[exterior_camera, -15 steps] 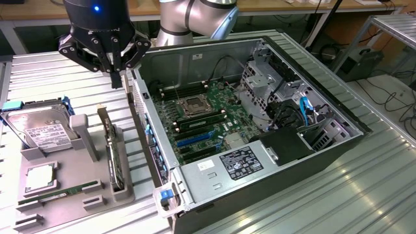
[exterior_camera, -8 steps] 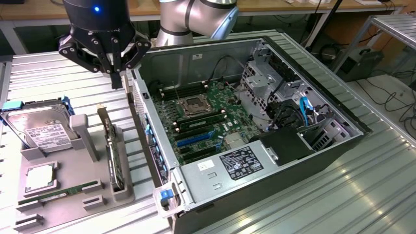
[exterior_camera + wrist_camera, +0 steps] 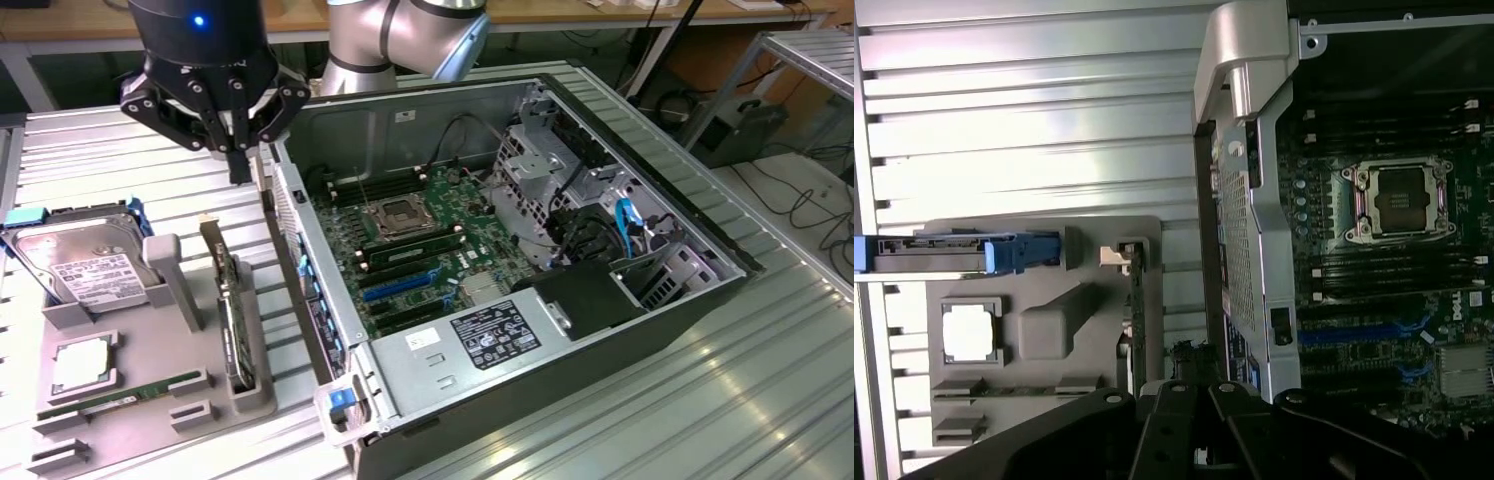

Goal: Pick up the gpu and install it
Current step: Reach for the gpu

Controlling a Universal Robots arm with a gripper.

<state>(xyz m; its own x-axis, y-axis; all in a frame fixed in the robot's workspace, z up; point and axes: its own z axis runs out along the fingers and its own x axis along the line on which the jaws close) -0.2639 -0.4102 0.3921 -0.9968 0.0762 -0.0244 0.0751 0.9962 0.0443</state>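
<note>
While the gripper (image 3: 240, 168) hangs over the ribbed metal desk (image 3: 94, 150) with its black fingers pinched together and empty, the gpu (image 3: 231, 320) is parked in the grey holder (image 3: 140, 335). It stands on its long edge in a slot on the side nearest the computer case (image 3: 574, 330). The card is flat, thin and dark, and the gripper is well above it, not touching.

That holder is matte grey plastic, blocky, with chunky upright posts. It also carries a silver hard drive (image 3: 83, 268) with a white label in a blue caddy, a square shiny processor chip (image 3: 83, 365) and a skinny green memory stick (image 3: 123, 395).

From the exterior view you get the whole open case lying on its side: green motherboard (image 3: 427, 250), square socket (image 3: 400, 215), blue slots (image 3: 394, 288), and a boxy power supply (image 3: 494, 335) with a black sticker. You also see the arm's glossy black wrist and the fingers coming to a point.

Looking straight down, the wrist view gives the gpu (image 3: 1138, 330) as a thin dark line, edge-on, with its pale metal bracket (image 3: 1116, 256) at the far end. The case's perforated steel wall (image 3: 1254, 230) runs right next to it, and the socket (image 3: 1399, 200) looks crisp, metal frame and all. The gripper (image 3: 1192, 400) pokes in at the frame edge, its fingers meeting.
</note>
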